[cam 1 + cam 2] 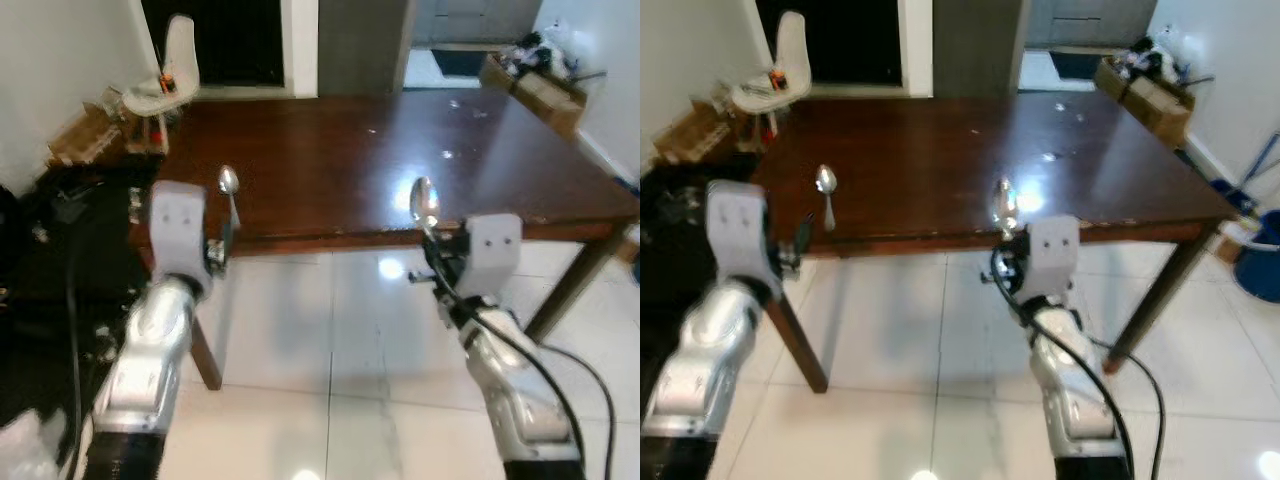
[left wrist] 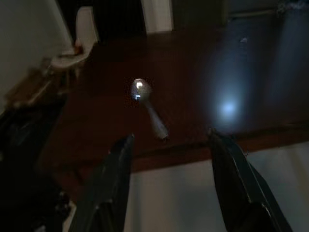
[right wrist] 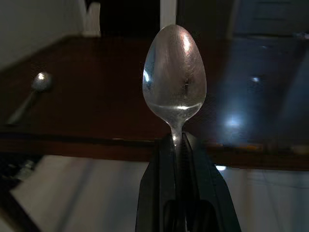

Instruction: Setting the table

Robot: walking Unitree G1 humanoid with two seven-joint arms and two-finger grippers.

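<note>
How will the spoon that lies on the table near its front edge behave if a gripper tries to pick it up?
The spoon on the table looks like thin polished metal, so it is probably stiff and light. Lying flat on the glossy wooden table, it may slide rather than lift. The open left gripper would likely need to pinch its narrow handle.

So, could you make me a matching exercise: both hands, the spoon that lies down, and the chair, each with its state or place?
Things:
1. left hand
2. right hand
3. left spoon
4. white chair

States or places:
a. shut on the right spoon, bowl up
b. open, holding nothing
c. beyond the table's far left corner
d. lying on the table near its near edge

Pairs: 1-b, 2-a, 3-d, 4-c
</note>
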